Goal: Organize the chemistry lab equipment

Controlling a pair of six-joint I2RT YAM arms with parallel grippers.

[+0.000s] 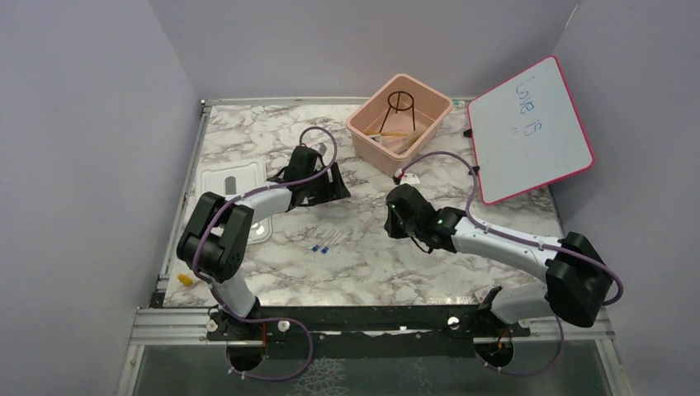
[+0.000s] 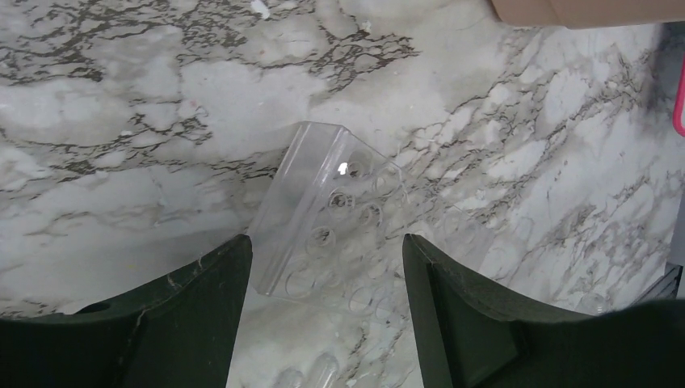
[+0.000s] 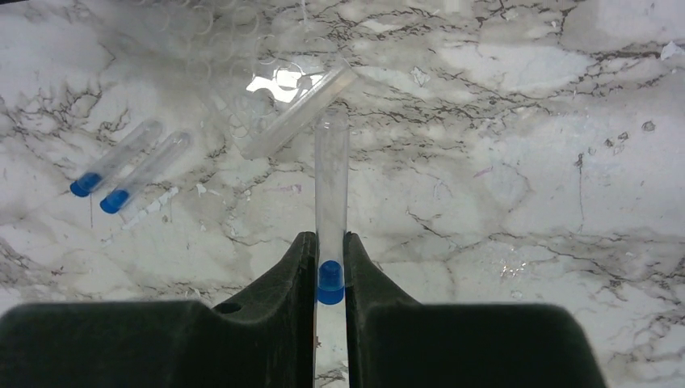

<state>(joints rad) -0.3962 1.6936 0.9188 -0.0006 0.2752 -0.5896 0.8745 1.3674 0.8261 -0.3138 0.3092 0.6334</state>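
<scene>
My right gripper point(image 3: 329, 237) is shut on a clear test tube with a blue cap point(image 3: 330, 283); the tube's far end points at a clear plastic tube rack point(image 3: 279, 97) lying on the marble. Two more blue-capped tubes point(image 3: 129, 166) lie to the left; in the top view they show as tiny blue-tipped pieces point(image 1: 326, 243). My left gripper point(image 2: 323, 242) is open and empty, and hovers over the same clear rack point(image 2: 335, 214). In the top view the left gripper point(image 1: 333, 186) and the right gripper point(image 1: 395, 216) face each other at mid-table. A black wire tripod point(image 1: 401, 102) stands in the pink bin point(image 1: 369, 134).
The pink-framed whiteboard point(image 1: 528, 128) leans at the back right. A white lid point(image 1: 234, 176) lies flat at the left, behind my left arm. A small yellow item point(image 1: 185, 280) sits at the front left edge. Grey walls close in both sides.
</scene>
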